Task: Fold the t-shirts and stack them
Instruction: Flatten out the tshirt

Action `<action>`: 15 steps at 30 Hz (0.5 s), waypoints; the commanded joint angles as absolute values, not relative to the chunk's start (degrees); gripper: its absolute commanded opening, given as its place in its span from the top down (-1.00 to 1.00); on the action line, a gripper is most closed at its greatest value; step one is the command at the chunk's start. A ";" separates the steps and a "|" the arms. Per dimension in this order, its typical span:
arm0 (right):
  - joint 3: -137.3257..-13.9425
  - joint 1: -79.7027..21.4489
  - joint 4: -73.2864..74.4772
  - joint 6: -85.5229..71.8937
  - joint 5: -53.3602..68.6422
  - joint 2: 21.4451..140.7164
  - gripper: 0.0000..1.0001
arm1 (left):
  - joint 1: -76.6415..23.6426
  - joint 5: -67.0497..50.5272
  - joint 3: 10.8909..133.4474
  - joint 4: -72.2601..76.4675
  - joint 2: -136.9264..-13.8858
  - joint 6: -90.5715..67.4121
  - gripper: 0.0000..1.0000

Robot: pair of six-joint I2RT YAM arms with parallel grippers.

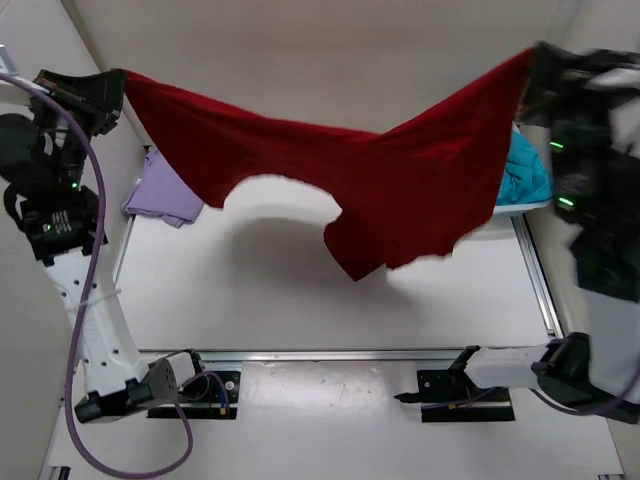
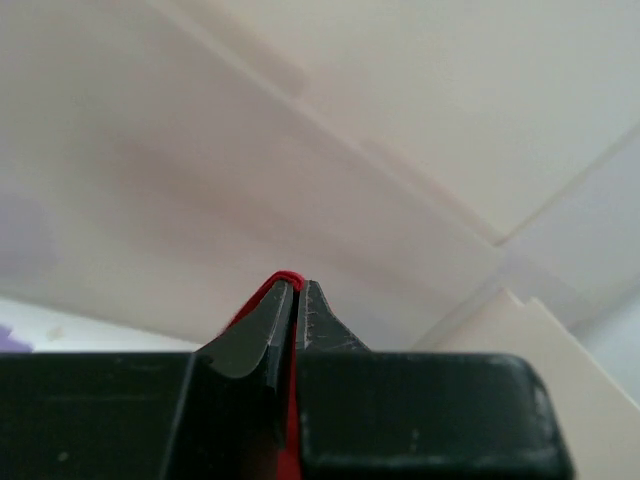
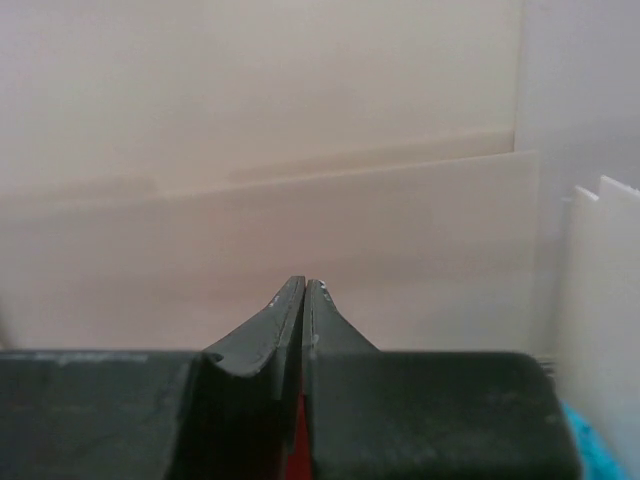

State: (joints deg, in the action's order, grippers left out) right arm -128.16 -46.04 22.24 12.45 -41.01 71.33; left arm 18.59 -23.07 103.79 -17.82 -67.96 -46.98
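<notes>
Red t-shirt strung high, left gripper raised, pinching one end, right gripper raised, pinching the other

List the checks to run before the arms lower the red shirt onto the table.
1. Grip of left gripper on red shirt: ok, shut on an edge.
2. Grip of right gripper on it: ok, shut on the far edge.
3. Cloth taut between them: not ok, it sags mid-span.
4. Position of lavender shirt: ok, off to the left.
5. Position of teal shirt: ok, off to the right.
6. Middle of table bare: ok.

Robot lab; white-walled booth (rail-framed table).
</notes>
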 commanded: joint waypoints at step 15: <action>-140.97 -2.29 27.61 -6.85 8.17 117.76 1.00 | 5.62 -6.84 99.44 -18.18 -96.20 -40.51 1.00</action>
